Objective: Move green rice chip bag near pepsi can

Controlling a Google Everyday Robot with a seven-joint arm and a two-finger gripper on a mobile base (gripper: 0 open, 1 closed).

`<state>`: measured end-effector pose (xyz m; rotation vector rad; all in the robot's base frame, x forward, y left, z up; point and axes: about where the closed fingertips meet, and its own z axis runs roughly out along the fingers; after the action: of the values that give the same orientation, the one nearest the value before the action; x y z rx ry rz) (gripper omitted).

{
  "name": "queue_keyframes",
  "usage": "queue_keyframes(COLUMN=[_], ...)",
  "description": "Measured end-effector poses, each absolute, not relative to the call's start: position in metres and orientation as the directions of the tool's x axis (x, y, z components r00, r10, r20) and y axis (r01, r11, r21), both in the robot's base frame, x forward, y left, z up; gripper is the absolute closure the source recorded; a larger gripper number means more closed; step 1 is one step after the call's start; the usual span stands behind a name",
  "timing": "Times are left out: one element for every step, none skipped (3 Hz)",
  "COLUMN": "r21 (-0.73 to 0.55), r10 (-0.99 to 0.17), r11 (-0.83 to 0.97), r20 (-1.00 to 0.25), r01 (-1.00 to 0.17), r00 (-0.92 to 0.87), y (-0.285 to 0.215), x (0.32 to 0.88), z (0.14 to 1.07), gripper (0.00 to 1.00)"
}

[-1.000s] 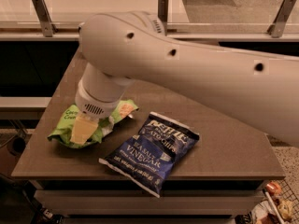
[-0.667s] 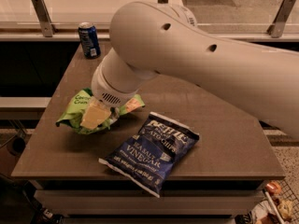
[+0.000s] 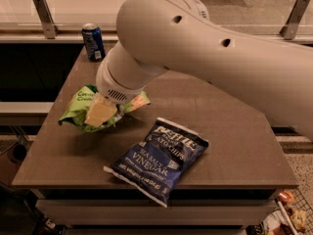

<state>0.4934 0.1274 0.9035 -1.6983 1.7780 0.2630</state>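
The green rice chip bag (image 3: 78,106) is crumpled at the left side of the brown table (image 3: 234,141) and looks lifted a little off it, with a shadow beneath. My gripper (image 3: 100,114) comes down from the big white arm and is shut on the bag's middle; one cream finger (image 3: 101,112) shows on top of it. The pepsi can (image 3: 93,41) stands upright at the table's far left corner, well apart from the bag, behind it.
A larger dark-blue "Sea Salt Vinegar" chip bag (image 3: 159,158) lies flat near the table's front edge, right of the green bag. A ledge with metal posts (image 3: 44,16) runs behind the table. The white arm covers the table's back middle.
The gripper and the green bag have moved together a little away from the front edge, toward the can. The arm has swung right, uncovering the can. The blue bag has not moved.
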Motion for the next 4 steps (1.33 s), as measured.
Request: queue_keyframes(r21=[-0.361,-0.459,-0.504,-0.537], r10=[-0.822,-0.806,-0.764,-0.732], r11=[0.12,0.104,0.089,0.074], r20=[-0.559,-0.559,-0.587,-0.601], r01=[-0.925,-0.882,-0.859,-0.841], r00=[0.111,0.196,0.266,0.319], y=[0.122,0.116,0.111,0.103], x=[0.519,0.569,0.607,0.652], z=[0.927,0.962,0.973,0.98], gripper=[1.0,1.0,1.0,1.0])
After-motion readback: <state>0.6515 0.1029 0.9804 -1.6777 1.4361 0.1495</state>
